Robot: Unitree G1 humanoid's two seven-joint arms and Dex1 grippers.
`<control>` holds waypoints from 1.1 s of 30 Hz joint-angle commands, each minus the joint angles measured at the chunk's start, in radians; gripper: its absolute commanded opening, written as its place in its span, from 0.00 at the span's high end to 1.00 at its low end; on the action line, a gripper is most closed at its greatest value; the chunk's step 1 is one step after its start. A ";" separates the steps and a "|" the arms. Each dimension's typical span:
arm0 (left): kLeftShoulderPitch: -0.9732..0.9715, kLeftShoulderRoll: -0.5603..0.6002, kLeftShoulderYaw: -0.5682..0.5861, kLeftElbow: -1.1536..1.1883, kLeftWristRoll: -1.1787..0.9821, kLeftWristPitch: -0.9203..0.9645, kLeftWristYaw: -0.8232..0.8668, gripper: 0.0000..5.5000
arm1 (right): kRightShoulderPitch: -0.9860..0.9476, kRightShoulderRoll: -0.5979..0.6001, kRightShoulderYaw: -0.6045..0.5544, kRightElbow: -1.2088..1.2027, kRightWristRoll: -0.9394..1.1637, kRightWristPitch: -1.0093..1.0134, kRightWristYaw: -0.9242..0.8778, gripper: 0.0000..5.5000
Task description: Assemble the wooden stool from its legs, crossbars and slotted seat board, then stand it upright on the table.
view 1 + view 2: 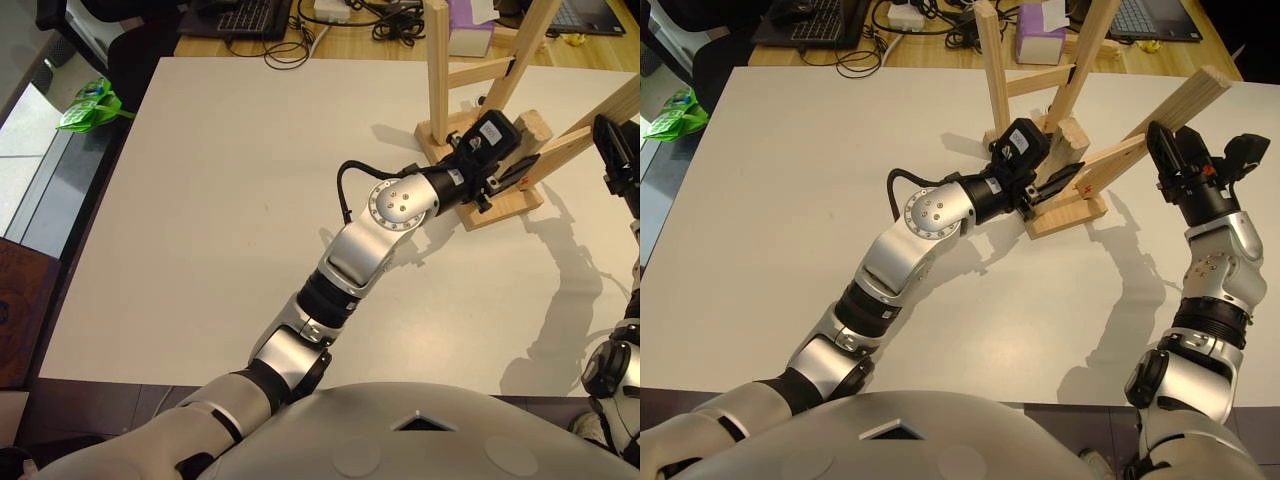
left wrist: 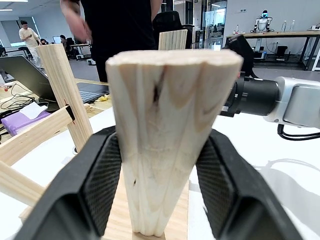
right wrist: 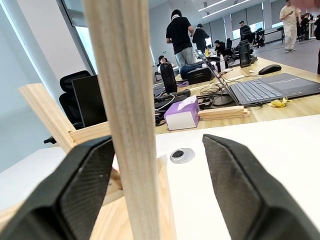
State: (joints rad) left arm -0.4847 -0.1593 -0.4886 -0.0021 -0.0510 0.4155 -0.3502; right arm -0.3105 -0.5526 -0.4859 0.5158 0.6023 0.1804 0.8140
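The wooden stool lies upside down at the far right of the table, its slotted seat board (image 1: 1070, 215) flat on the tabletop and its legs pointing up. My left gripper (image 1: 1065, 175) is shut on a stool leg (image 2: 170, 125) well above the board, with a pad (image 2: 102, 185) pressed on each side. A long slanted leg (image 1: 1185, 100) leans out to the right. My right gripper (image 1: 1175, 150) is open around it. In the right wrist view that leg (image 3: 125, 110) passes between the pads (image 3: 245, 190) with a gap on one side.
The white table (image 1: 230, 220) has bare room to the left and front of the stool. Behind its far edge are a keyboard (image 1: 245, 15), cables, a purple tissue box (image 1: 1042, 18) and a laptop. A green bag (image 1: 88, 105) lies off the table's left side.
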 commanded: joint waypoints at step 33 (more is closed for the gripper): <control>0.041 -0.012 -0.012 -0.055 -0.048 -0.042 -0.002 0.02 | -0.055 -0.081 -0.074 -0.040 0.064 0.051 0.024 0.43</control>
State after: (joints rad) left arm -0.4695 -0.1522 -0.4926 -0.0383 -0.1044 0.3926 -0.3517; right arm -0.3353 -0.6046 -0.5415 0.5035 0.6424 0.1996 0.8256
